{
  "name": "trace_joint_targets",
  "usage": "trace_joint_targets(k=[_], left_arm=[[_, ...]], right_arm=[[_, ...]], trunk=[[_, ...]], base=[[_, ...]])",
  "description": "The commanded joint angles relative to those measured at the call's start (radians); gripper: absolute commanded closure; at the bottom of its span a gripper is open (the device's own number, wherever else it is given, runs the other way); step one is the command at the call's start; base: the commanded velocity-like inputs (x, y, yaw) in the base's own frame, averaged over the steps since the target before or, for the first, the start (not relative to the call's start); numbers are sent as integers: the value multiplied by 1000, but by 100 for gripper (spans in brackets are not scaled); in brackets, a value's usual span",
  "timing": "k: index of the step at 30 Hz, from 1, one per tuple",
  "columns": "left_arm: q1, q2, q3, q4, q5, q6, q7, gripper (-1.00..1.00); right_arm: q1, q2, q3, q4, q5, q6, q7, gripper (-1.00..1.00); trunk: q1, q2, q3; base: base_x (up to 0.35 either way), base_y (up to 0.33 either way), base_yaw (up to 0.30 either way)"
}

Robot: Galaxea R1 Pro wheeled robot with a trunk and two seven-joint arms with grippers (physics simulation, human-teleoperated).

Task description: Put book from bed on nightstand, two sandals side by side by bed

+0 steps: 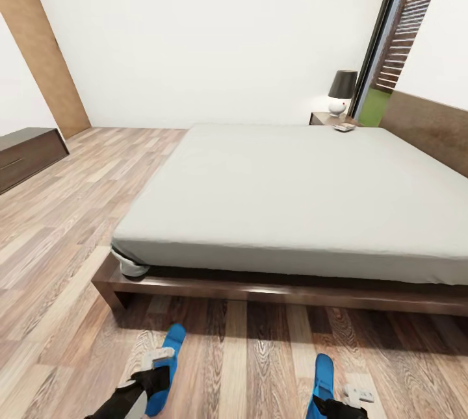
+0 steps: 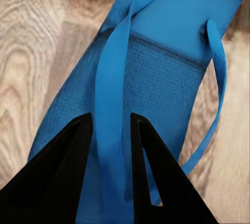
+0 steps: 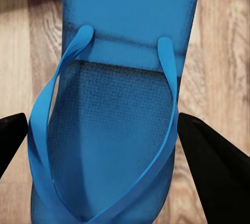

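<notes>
Left wrist view: jaws pinching sandal strap (image 2: 112, 104); right jaws spread astride other sandal (image 3: 125, 104)

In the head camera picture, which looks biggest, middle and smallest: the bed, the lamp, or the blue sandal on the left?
1. The bed, by far the largest.
2 and 3. The left sandal, then the lamp; the sandal is much nearer the camera and partly hidden.

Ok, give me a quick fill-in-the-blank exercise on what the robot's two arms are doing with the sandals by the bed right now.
1. The left tool is shut on one ____ of the left sandal.
2. The right tool is ____, straddling the right sandal.
3. Both sandals lie on the ____ floor before the bed.
4. A lamp stands on the ____.

Missing: strap; open; wood; nightstand
</notes>
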State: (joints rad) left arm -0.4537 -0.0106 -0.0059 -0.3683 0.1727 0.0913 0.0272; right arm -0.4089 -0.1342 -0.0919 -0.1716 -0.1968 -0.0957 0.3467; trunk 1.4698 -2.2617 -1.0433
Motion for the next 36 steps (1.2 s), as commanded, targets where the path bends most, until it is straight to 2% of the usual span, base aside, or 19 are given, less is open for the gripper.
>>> trace_joint_targets(k=[1,2,3,5,8,12,14,15,16,18,20,26,29,31,32,33,34,35,36], left_arm=[[-1,-11,-2,-56,8,62,97,100],[-3,-18,-3,-103,7,115,175,100],[-11,-21,-3,-118,6,143,203,100],[-35,-23,-3,-127,7,192,222,100],[-44,-22,-3,-131,10,236,215,100],[-62,-14,-1,-134,15,296,131,100],[-68,2,2,-135,19,319,46,100],[-70,19,2,-136,31,326,-4,100],[-71,34,3,-136,72,329,-38,100],[-72,55,3,-137,140,330,-55,100],[-73,68,3,-138,182,329,-59,100],[-74,72,3,-136,197,326,-61,100],[-74,72,3,-135,198,325,-62,100],[-74,72,3,-135,199,324,-62,100],[-74,72,3,-135,199,324,-62,100],[-74,71,3,-135,200,324,-62,100],[-74,71,3,-135,200,324,-62,100],[-74,71,2,-135,200,324,-63,100],[-74,70,2,-135,200,323,-65,100]], right_arm=[[-1,0,-8,1,-3,-1,8,100],[-1,-1,-8,1,-3,-1,7,100],[-1,-1,-9,1,-3,-1,7,100],[-1,-3,-10,1,-3,-1,7,100],[-1,-4,-11,1,-3,-1,7,100],[-1,-4,-12,0,-3,-1,9,100],[-1,-4,-12,0,-3,-1,9,100],[-1,-4,-12,0,-3,-1,9,100],[-1,-4,-12,-1,-3,0,9,100],[-1,-5,-13,-2,-3,0,9,100],[-1,-10,-14,-7,-3,2,9,100],[-1,-16,-23,-61,-5,14,7,100],[-1,-18,-25,-178,-9,141,11,100],[-1,-20,-26,-286,-22,294,80,100],[-1,-21,-26,-320,-31,346,147,100],[-1,-31,-27,-353,-43,405,282,100],[-1,-60,-27,-364,-48,431,379,100],[-1,-126,-26,-370,-53,455,501,100],[-1,-215,-28,-374,-61,474,601,100]], trunk=[[0,0,-1],[0,0,-1],[0,0,-1],[0,0,-1],[0,0,-1],[0,0,-1],[0,0,-1],[0,0,-1],[0,0,-1],[0,0,-1],[0,0,-1],[0,0,-1],[0,0,-1],[0,0,-1],[0,0,-1],[0,0,-1],[0,0,-1],[0,0,-1],[0,0,-1]], base=[[0,0,0],[0,0,0],[0,0,0],[0,0,0],[0,0,0],[0,0,0],[0,0,0],[0,0,0],[0,0,0],[0,0,0],[0,0,0],[0,0,0],[0,0,0],[0,0,0],[0,0,0],[0,0,0],[0,0,0],[0,0,0],[0,0,0]])
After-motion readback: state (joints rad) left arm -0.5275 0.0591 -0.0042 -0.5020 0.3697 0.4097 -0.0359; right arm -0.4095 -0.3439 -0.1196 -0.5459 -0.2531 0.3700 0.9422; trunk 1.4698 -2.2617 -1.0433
